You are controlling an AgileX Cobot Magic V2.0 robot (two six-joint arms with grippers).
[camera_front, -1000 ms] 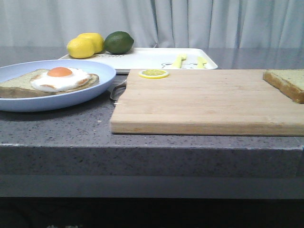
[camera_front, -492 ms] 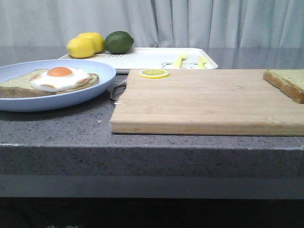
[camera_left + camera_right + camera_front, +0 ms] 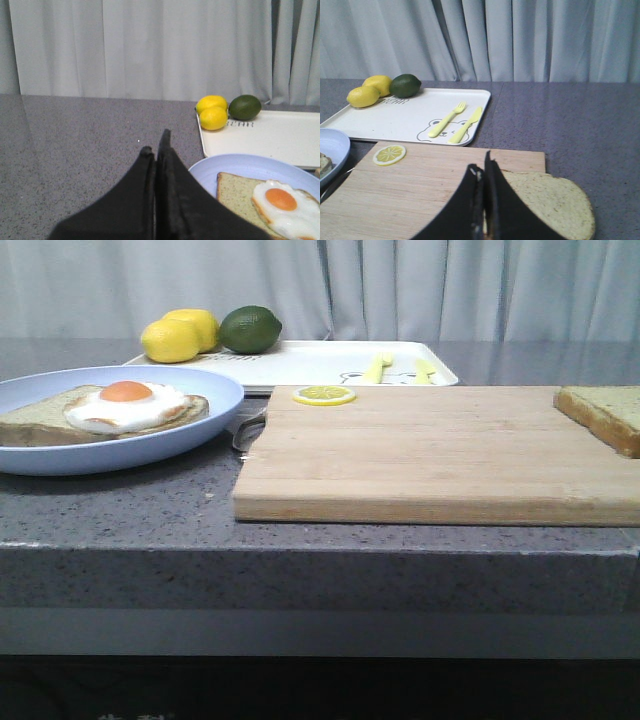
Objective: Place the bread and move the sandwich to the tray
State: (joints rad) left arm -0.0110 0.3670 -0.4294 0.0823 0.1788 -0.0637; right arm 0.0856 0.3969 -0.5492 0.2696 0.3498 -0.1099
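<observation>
both black grippers, left (image 3: 156,145) and right (image 3: 481,167), pinched together; porous crusty bread (image 3: 555,202) on grainy wooden board (image 3: 430,450).

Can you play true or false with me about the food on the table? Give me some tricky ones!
1. The fried egg lies on the bread on the blue plate. True.
2. The lemon slice is on the tray. False: it sits on the cutting board.
3. The plain bread is on the cutting board. True.
4. The fork is on the blue plate. False: it is on the tray.
</observation>
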